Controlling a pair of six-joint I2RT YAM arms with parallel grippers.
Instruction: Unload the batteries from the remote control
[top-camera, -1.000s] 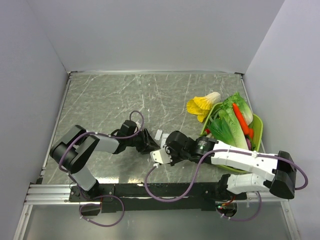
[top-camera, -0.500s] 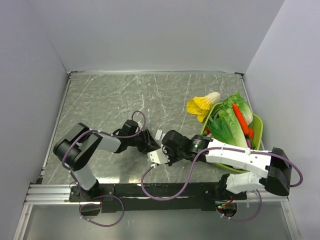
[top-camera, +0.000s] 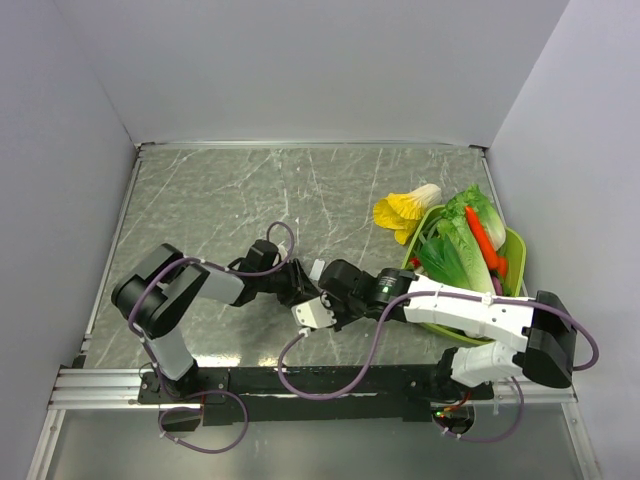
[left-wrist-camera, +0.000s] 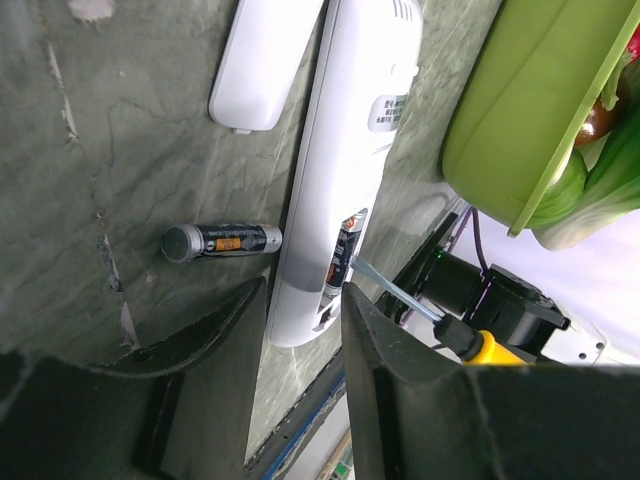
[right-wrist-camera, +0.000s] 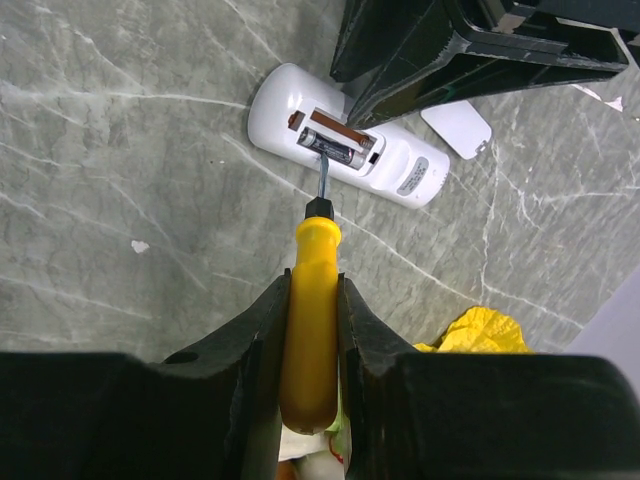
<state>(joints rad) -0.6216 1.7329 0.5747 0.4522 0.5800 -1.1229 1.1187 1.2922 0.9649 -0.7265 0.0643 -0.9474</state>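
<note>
Looking down from above, we see the left arm (top-camera: 215, 285) and the right arm (top-camera: 460, 312) meeting nose to nose near the front middle of the tabletop (top-camera: 220, 200), with a green basket (top-camera: 516, 262) of vegetables off to the right. Through the left wrist camera we find the remote control (left-wrist-camera: 350, 130) lying flat. Its rounded end sits between the left fingers (left-wrist-camera: 225, 325), which bracket it closely, though we cannot tell whether they actually pinch it. A loose battery (left-wrist-camera: 222, 241) lies on the tabletop just beside the remote control, a seated battery (left-wrist-camera: 345, 248) is in its recess, and a white cover plate (left-wrist-camera: 262, 65) lies alongside its far end. From the right wrist, the right fingers (right-wrist-camera: 262, 350) clench a yellow-handled screwdriver (right-wrist-camera: 310, 330), its tip at the seated battery.
</note>
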